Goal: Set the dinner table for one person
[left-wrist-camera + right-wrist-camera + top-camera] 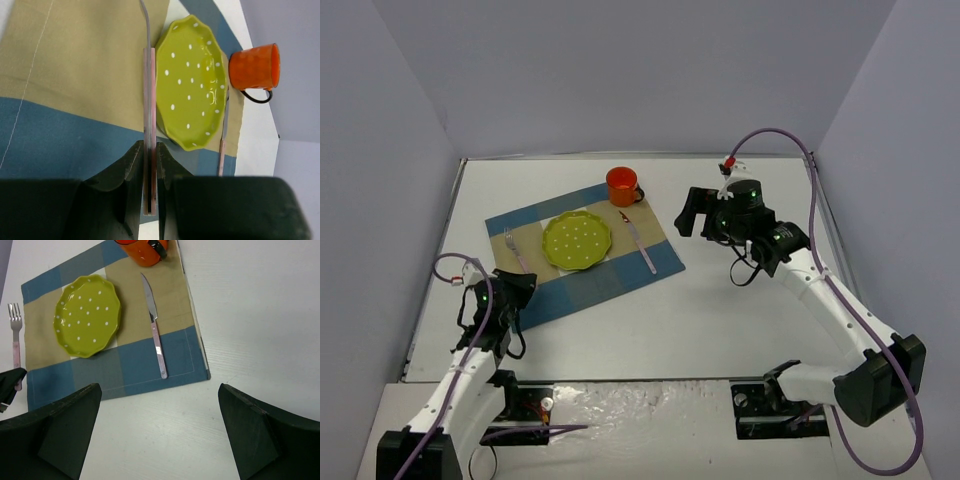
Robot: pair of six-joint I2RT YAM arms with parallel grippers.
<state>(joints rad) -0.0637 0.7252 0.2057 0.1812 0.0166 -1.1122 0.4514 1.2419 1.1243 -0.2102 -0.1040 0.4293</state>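
A blue-and-tan checked placemat (582, 255) lies on the white dinner table (750, 310). On it sit a green dotted plate (577, 241), a pink-handled knife (639, 243) to the plate's right and a fork (512, 249) to its left. An orange mug (623, 186) stands at the mat's far edge. My left gripper (149, 145) is shut on the fork (149, 100) at the end of its pink handle, low over the mat. My right gripper (160, 430) hangs wide open over bare table, right of the knife (155, 335), holding nothing.
Grey walls close the table in at the back and both sides. The right arm's purple cable (820, 190) loops above the table's right half. Bare tabletop (260, 315) shows to the right of the placemat (175, 355).
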